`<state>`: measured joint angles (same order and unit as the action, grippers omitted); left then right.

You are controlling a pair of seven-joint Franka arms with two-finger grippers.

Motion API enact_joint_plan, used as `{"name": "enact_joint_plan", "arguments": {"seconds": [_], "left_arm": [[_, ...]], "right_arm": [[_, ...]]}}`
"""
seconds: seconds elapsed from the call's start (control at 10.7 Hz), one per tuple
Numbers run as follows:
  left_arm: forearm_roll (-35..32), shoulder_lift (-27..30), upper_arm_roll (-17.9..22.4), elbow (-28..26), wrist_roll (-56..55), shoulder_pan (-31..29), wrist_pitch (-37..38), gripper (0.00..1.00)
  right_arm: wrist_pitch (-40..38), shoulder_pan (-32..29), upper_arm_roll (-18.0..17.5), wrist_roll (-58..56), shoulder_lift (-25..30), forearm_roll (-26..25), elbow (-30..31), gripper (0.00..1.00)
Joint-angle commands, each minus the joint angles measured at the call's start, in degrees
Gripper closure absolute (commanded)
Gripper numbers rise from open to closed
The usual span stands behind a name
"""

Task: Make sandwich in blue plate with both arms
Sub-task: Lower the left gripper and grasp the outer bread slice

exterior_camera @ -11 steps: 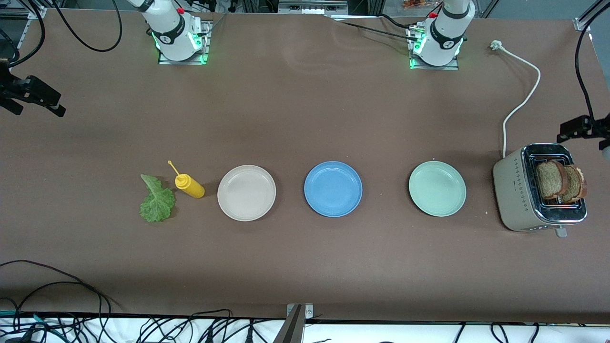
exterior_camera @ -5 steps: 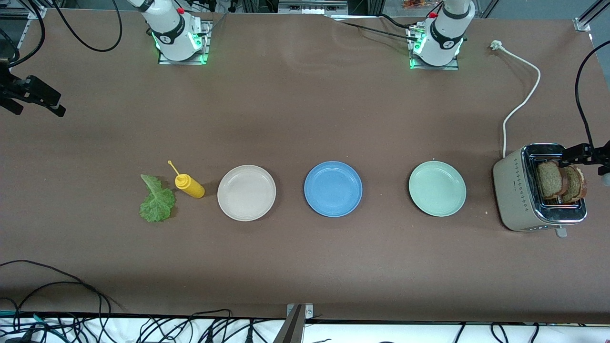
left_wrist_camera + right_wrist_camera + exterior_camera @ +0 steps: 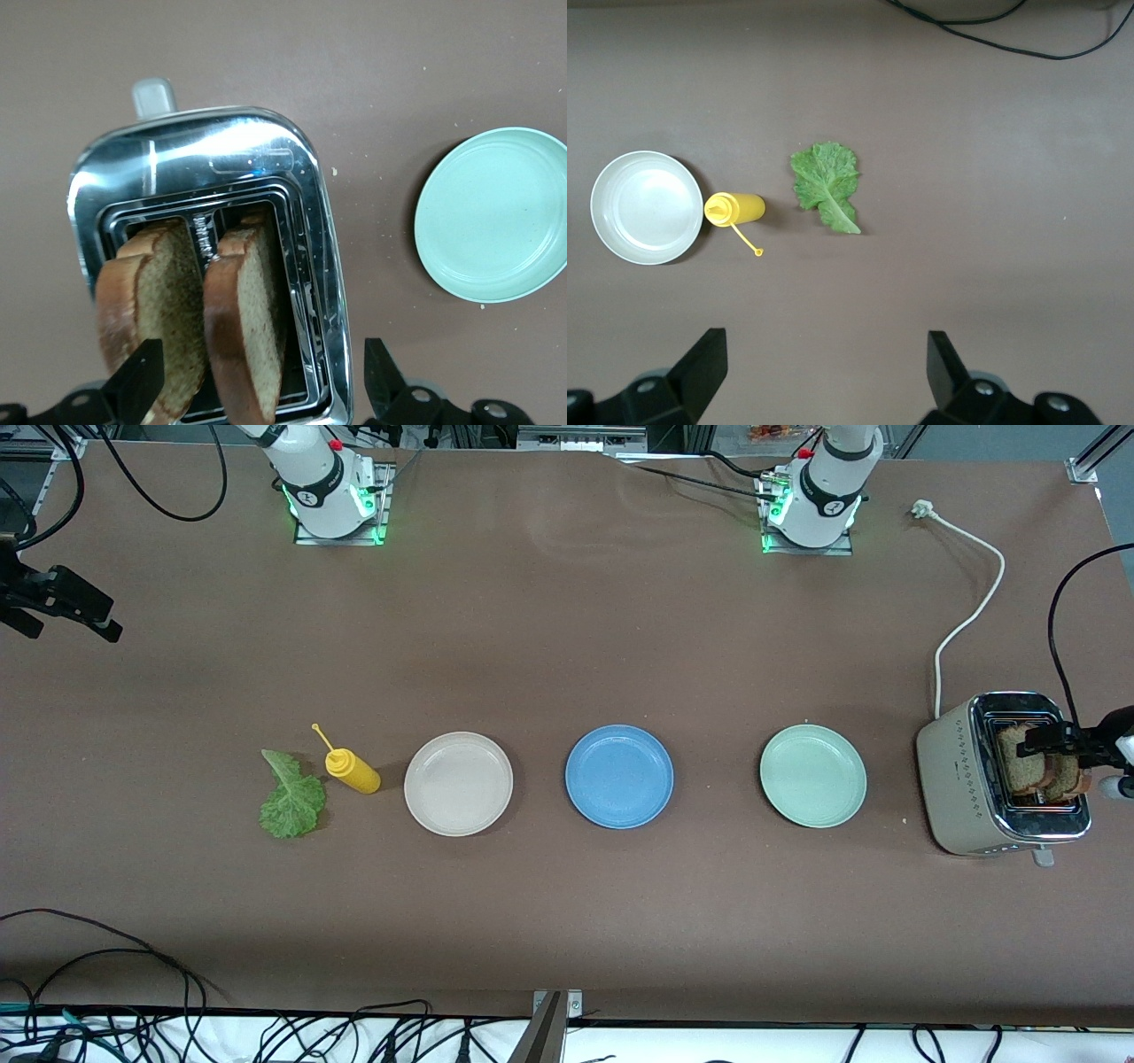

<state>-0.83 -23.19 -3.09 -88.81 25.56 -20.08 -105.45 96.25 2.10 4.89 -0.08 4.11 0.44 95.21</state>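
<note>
Two brown bread slices (image 3: 1021, 772) stand upright in the slots of a toaster (image 3: 957, 779) at the left arm's end of the table; they also show in the left wrist view (image 3: 239, 328). My left gripper (image 3: 1035, 744) hangs open and empty just over them, with its fingers spread wide in the left wrist view (image 3: 257, 390). The blue plate (image 3: 619, 776) lies empty mid-table. A green lettuce leaf (image 3: 292, 797) lies toward the right arm's end and also shows in the right wrist view (image 3: 826, 184). My right gripper (image 3: 89, 615) waits open, high over that end of the table, fingers apart in the right wrist view (image 3: 824, 372).
A beige-white plate (image 3: 458, 783) and a yellow squeeze bottle (image 3: 354, 771) lie between the lettuce and the blue plate. A mint-green plate (image 3: 812, 775) lies between the blue plate and the toaster. The toaster's white cord (image 3: 970, 611) runs toward the left arm's base.
My left gripper has come in over the toaster and down to the bread slices. The right arm and everything on the table have not moved.
</note>
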Motion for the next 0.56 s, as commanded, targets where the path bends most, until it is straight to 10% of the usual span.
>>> {"name": "enact_joint_plan", "arguments": {"seconds": [0.0, 0.37, 0.47], "left_arm": [[3.4, -2.1, -0.5, 0.7, 1.3, -1.1, -0.3, 0.11], [3.3, -3.1, -0.5, 0.4, 1.2, -1.8, 1.2, 1.00], [3.3, -3.1, -0.5, 0.5, 0.9, -1.8, 1.7, 1.00]], "right_arm": [[-1.1, -0.2, -0.1, -0.3, 0.0, -0.7, -0.9, 0.00], [-1.1, -0.2, -0.1, -0.3, 0.0, -0.7, -0.9, 0.00], [-1.1, -0.2, -0.1, -0.3, 0.0, -0.7, -0.9, 0.00]]}}
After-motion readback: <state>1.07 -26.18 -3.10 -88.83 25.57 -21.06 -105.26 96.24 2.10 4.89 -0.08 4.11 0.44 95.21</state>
